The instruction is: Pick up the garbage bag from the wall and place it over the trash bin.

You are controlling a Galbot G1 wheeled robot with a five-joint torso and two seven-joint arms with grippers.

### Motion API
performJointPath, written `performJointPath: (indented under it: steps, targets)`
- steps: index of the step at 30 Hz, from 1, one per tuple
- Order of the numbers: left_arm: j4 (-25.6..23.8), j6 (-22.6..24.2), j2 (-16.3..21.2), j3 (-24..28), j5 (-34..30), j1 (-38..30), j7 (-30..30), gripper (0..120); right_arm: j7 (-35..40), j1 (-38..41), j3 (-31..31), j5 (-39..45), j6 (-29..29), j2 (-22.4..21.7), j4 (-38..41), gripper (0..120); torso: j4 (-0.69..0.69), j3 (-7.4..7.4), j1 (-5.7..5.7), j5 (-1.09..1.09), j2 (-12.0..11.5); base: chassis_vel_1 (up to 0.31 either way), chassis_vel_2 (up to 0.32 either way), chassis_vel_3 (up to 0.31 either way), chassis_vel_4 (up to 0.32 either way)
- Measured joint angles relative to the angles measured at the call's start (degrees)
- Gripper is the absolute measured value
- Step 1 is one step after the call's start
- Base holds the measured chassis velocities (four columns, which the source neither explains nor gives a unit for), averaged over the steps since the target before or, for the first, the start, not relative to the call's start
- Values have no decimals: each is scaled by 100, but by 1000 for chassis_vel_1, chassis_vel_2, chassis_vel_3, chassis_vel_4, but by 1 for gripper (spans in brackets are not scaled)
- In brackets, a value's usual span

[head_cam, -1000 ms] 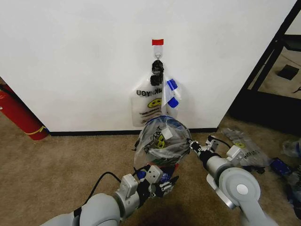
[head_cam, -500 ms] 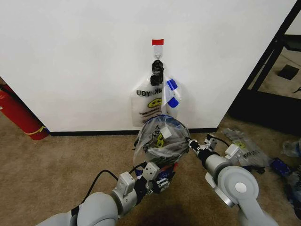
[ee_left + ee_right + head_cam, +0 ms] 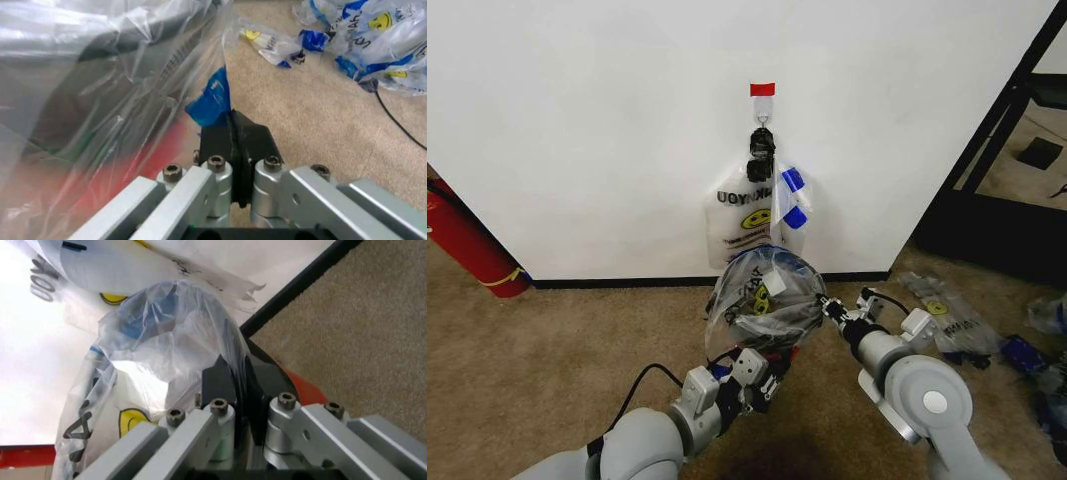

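At lower centre, the left gripper (image 3: 772, 372) and right gripper (image 3: 825, 306) are pinching opposite rims of the thin translucent smiley garbage bag (image 3: 762, 300), jaws closed, spreading it over the small round black trash bin (image 3: 765, 340). It looks draped, not settled. Beyond, brown carpet (image 3: 577, 340) is meeting the white wall (image 3: 587, 120), with spare bags (image 3: 752, 215) hanging there.

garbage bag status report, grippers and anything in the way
Left gripper and right gripper shut on garbage bag rim. Bag spread over trash bin. Like bags on wall hook behind, not blocking.
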Motion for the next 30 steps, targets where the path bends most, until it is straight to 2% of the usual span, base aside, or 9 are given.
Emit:
performJointPath:
  steps: [14, 23, 30]
  targets:
    - [153, -49, -231, 17, 188, 156, -27, 0, 55, -51, 1, -3, -10, 73, 55, 0, 0, 0, 0, 0, 0, 0, 0, 0, 0]
    - [306, -145, -585, -16, 578, 546, -25, 0, 65, -52, 11, -2, -12, 97, 57, 0, 1, 0, 0, 0, 0, 0, 0, 0, 0]
    - [675, -602, -892, 357, 930, 570, -31, 0, 87, -44, -3, 9, -12, 127, 84, 0, 0, 0, 0, 1, 0, 0, 0, 0, 0]
